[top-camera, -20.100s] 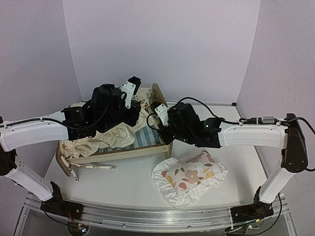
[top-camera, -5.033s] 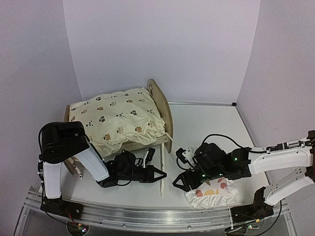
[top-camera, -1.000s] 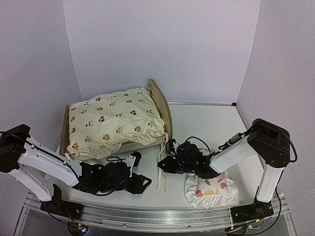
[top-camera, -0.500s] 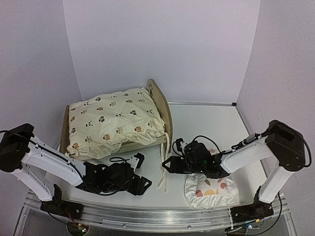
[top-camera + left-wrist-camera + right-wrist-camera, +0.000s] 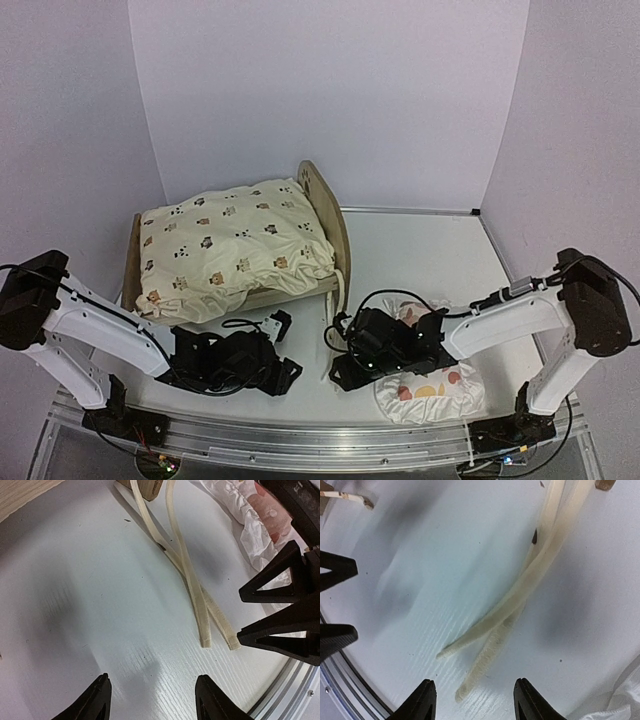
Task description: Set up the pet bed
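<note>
Cream ties (image 5: 200, 605), two flat straps, trail from a corner leg (image 5: 142, 486) of the bed (image 5: 325, 215) and lie loose on the table (image 5: 75, 605). Their long axis runs from that leg toward the table's front edge. I see the bed at rear left with the cushion (image 5: 230, 245) on it. The pillow (image 5: 430, 390) is off it, at front right.

My left claw (image 5: 152, 692) is spread and empty, low over the table; the tie ends lie ahead of it and off to one side. My right claw (image 5: 473, 692) is also spread and empty, with the tie ends just ahead of its gap.

Both claws face each other across the ties. I judge the right one nearer, and I would have it close crosswise on the straps, not along them.
</note>
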`<move>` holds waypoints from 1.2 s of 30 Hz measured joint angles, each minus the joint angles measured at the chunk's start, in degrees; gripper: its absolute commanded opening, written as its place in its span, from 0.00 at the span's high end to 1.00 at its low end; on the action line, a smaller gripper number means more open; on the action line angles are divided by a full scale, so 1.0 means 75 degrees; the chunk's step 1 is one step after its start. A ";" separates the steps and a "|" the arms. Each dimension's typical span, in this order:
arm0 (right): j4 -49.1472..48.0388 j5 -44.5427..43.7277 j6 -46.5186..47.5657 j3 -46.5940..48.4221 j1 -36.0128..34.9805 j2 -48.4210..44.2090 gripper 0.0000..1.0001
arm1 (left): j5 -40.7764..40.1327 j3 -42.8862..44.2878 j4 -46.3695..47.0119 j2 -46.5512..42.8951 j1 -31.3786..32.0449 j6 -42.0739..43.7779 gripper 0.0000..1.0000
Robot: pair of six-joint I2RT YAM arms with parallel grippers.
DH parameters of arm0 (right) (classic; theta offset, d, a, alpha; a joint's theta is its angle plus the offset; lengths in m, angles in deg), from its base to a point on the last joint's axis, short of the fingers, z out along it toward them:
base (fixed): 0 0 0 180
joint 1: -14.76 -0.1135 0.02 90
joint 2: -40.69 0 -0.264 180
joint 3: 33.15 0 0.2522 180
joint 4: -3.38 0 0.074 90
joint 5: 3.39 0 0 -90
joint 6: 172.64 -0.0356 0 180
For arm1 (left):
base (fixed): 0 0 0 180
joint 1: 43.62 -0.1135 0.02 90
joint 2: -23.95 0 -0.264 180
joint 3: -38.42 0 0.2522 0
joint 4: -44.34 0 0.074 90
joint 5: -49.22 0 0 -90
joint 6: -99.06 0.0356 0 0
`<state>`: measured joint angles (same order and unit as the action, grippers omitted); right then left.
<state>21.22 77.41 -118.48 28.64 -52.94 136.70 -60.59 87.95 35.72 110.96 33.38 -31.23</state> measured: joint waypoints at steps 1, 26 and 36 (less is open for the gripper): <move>0.0087 -0.0020 0.0026 0.0003 -0.0031 0.0042 0.50 | 0.0000 0.0000 -0.0020 0.0000 0.0000 0.0000 0.42; 0.0026 -0.0561 0.0201 0.0542 -0.0373 0.1025 1.00 | 0.0794 0.0000 0.0769 0.0394 0.0000 0.1001 0.40; 0.0170 -0.0705 0.0245 0.0189 -0.0403 0.0636 1.00 | 0.1249 0.0105 0.1363 0.1168 0.0029 0.1615 0.42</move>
<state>22.50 72.12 -116.65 30.06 -55.96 141.47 -51.23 88.74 45.94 119.72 33.59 -19.12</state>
